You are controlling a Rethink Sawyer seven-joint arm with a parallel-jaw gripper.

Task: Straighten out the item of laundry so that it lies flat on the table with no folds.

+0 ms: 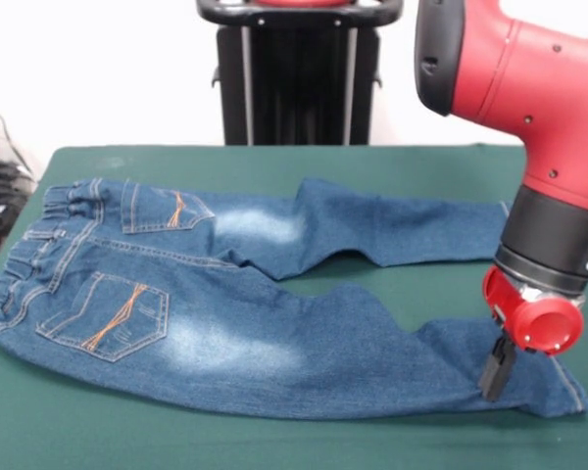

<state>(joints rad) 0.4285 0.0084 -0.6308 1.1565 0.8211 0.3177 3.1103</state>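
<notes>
While the jeans (245,313) lie spread across the green tabletop (274,446) — waistband at nine o'clock, legs running toward three — I see my red arm's fingers (497,370) down on the nearer leg's cuff at four o'clock; they are closed.

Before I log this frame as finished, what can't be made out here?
- Front view: whether the claw is open or shut; one finger hides the other.
- Far leg's hem of the jeans, behind the arm.
- Table edges, cut off left, right and bottom.
</notes>
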